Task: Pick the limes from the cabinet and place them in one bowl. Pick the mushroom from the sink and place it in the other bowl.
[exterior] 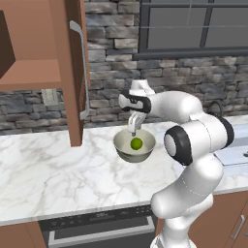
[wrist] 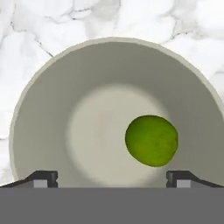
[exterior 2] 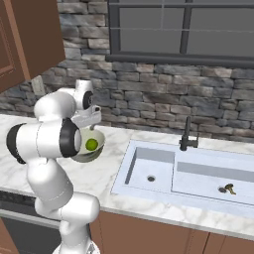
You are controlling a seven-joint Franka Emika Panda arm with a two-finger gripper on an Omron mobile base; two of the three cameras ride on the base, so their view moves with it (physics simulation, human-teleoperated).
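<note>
Marble counter (exterior: 53, 169) — cream-grey bowl (wrist: 48, 109) holds one lime (wrist: 151, 140), resting free. Gripper (wrist: 112, 177) directly above it, jaws spread wide, holding nothing.

Matt smooth bowl (wrist: 39, 109), dimpled lime (wrist: 151, 140) skin, veined marble counter (exterior: 53, 169) – wood cabinet (exterior: 48, 43), rough stone wall (exterior 2: 163, 94).
</note>
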